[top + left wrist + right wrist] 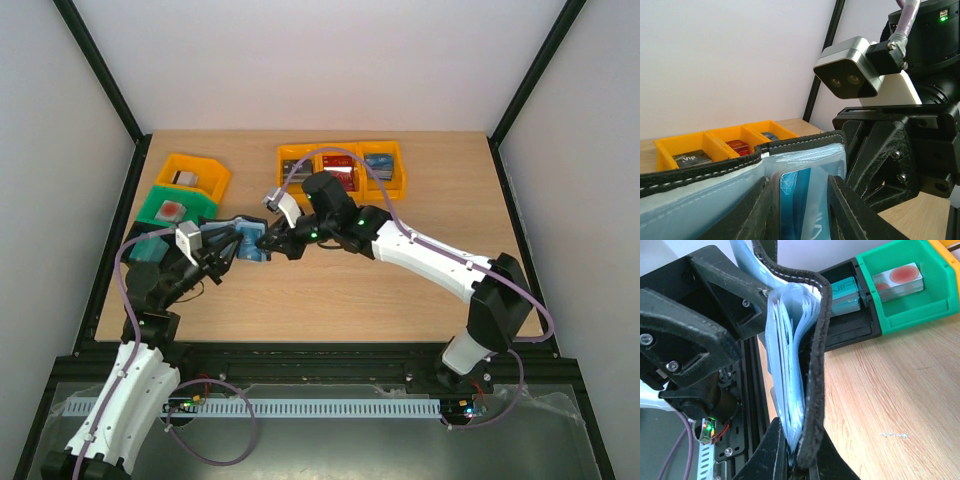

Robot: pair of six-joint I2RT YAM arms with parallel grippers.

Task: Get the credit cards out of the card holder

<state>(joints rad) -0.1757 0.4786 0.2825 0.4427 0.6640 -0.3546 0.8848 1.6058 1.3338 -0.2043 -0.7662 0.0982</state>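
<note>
The card holder [252, 243] is a black wallet with clear blue-grey sleeves, held open above the table between both grippers. My right gripper [272, 240] is shut on its cover and sleeve stack, as the right wrist view [800, 440] shows on the holder [815, 365]. My left gripper [236, 248] faces the open inside; in the left wrist view [799, 186] its jaws stand apart on either side of a blue credit card [792, 200] still in a sleeve under the holder's stitched edge [805, 142]. A reddish card edge shows behind it.
An orange three-part bin [343, 165] at the back holds grey, red and blue cards; it also shows in the left wrist view [685, 145]. At the left stand an orange bin [195, 172], a green bin [178, 205] and a black bin [845, 290] with teal cards.
</note>
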